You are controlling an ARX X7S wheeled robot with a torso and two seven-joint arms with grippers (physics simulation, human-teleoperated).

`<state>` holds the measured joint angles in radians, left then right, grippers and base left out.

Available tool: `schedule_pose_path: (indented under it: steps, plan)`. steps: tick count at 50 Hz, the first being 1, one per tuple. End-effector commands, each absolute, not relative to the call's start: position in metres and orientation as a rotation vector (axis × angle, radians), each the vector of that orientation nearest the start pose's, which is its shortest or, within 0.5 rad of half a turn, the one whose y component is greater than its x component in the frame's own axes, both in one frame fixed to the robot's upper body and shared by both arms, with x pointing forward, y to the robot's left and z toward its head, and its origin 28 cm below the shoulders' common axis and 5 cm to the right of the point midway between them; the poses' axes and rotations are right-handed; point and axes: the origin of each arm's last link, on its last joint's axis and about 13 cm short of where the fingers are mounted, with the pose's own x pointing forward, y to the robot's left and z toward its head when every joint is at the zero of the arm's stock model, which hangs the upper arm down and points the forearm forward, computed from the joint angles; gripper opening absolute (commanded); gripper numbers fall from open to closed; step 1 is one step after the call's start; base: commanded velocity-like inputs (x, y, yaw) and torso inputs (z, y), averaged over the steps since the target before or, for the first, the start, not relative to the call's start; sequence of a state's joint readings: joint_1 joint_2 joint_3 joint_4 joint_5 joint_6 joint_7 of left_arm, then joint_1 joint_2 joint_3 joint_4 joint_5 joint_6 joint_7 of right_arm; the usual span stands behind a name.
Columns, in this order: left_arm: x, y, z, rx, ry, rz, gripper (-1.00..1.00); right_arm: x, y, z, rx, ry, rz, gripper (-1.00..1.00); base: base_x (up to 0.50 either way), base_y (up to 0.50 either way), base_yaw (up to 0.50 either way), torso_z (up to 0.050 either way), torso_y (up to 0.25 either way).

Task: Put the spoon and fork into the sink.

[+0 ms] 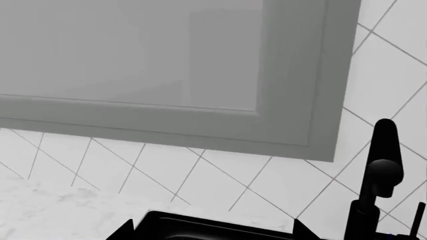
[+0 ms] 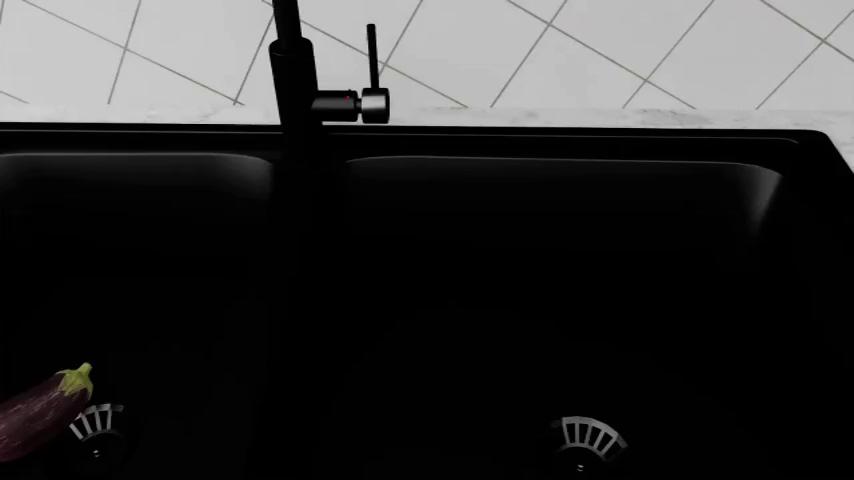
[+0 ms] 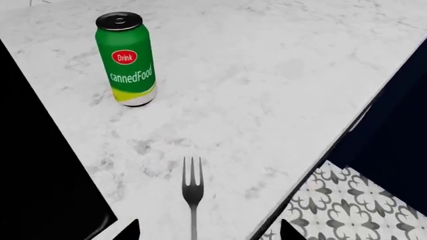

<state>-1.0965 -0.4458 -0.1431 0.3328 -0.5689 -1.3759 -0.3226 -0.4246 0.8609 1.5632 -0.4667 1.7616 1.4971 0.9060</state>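
Observation:
The black fork (image 3: pixel 192 187) lies flat on the white marble counter (image 3: pixel 267 90), tines pointing away from my right gripper (image 3: pixel 210 232). That gripper is open, and the fork's handle runs between its two dark fingertips. The black double-basin sink (image 2: pixel 561 140) fills the head view, where neither gripper shows. In the left wrist view my left gripper (image 1: pixel 213 232) is open and holds nothing. It hangs well short of the sink's back rim (image 1: pixel 200 225), facing the tiled wall. The spoon is out of view.
A purple eggplant (image 2: pixel 40 410) lies in the left basin beside a silver drain strainer (image 2: pixel 94 422). The tall black faucet (image 2: pixel 291 80) rises at the sink's back. A green can (image 3: pixel 127 60) stands beyond the fork. The counter edge (image 3: pixel 333 145) drops to patterned floor (image 3: pixel 353 210).

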Motion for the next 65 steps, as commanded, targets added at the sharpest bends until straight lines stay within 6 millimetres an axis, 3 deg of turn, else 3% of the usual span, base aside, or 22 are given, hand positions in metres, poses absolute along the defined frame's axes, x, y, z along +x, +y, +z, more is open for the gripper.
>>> schedule_pose_path:
  steps: [1,14,32,45,65]
  plan:
    - [0.283,0.3,0.311,-0.027,-0.078,0.21,1.0,0.054,-0.305,0.216,0.147,0.433,-0.751,1.0,0.0,0.0,0.0,0.0,0.0]
    - [0.286,0.298,0.311,-0.018,-0.071,0.209,1.0,0.061,-0.308,0.202,0.206,0.451,-0.748,1.0,0.0,0.0,0.0,0.0,0.0]
    - [0.289,0.3,0.305,-0.024,-0.057,0.213,1.0,0.073,-0.31,0.199,0.228,0.492,-0.73,1.0,0.0,0.0,0.0,0.0,0.0]
    - [0.289,0.3,0.306,-0.021,-0.056,0.212,1.0,0.064,-0.315,0.187,0.256,0.515,-0.761,1.0,0.0,0.0,0.0,0.0,0.0]
    - [0.286,0.298,0.305,-0.016,-0.055,0.209,1.0,0.065,-0.315,0.174,0.264,0.54,-0.753,1.0,0.0,0.0,0.0,0.0,0.0]
